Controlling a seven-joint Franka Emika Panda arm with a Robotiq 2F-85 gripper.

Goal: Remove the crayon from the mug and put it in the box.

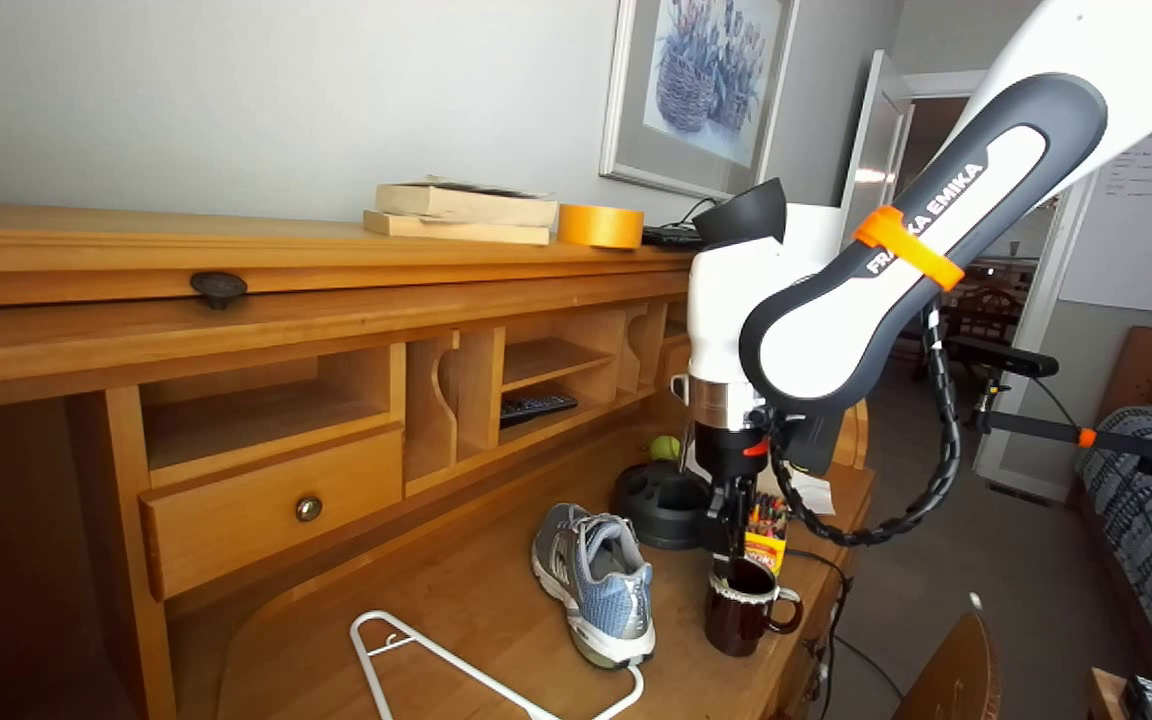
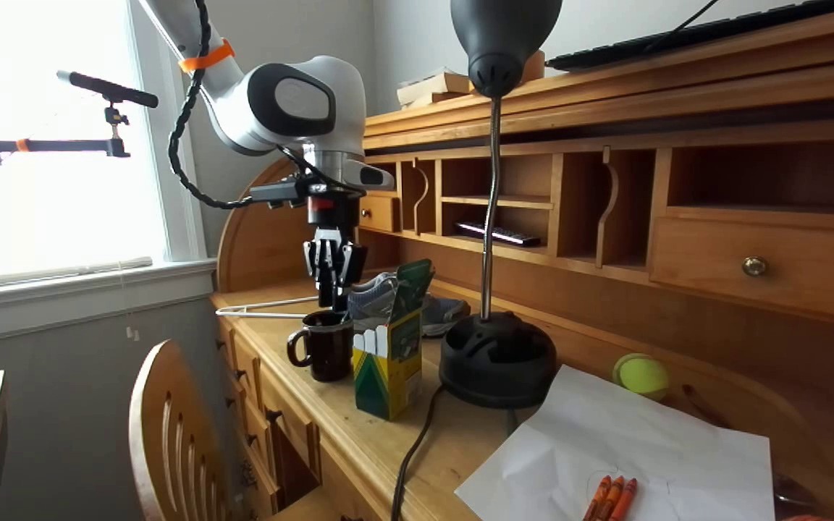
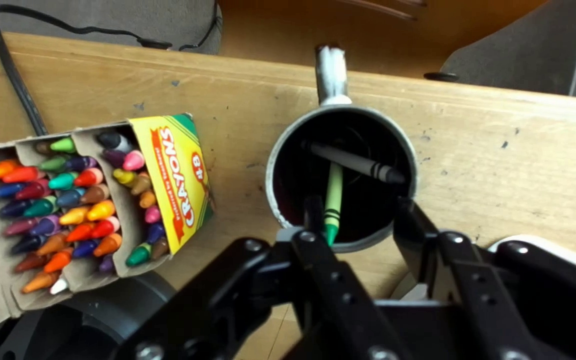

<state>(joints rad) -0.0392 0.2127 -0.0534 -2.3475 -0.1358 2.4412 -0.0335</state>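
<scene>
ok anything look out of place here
Yes: a sneaker sits on the desk, where footwear seems odd. A green crayon and a dark-tipped crayon are in the dark brown mug, not the crayon box.

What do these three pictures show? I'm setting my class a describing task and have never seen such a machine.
The machine is a white robot arm ending in a black two-fingered gripper. Two pictures come from cameras outside it; the third, from its wrist, looks down into a dark brown mug. Inside are a green crayon and a grey-wrapped crayon. The roll-top desk also bears an open crayon box, a blue-and-grey sneaker, a white coat hanger, a black desk lamp, a tennis ball, and a sheet of paper with three orange-red crayons. Nothing is held: the fingers stand apart at the mug's mouth, close to the green crayon's tip.
</scene>
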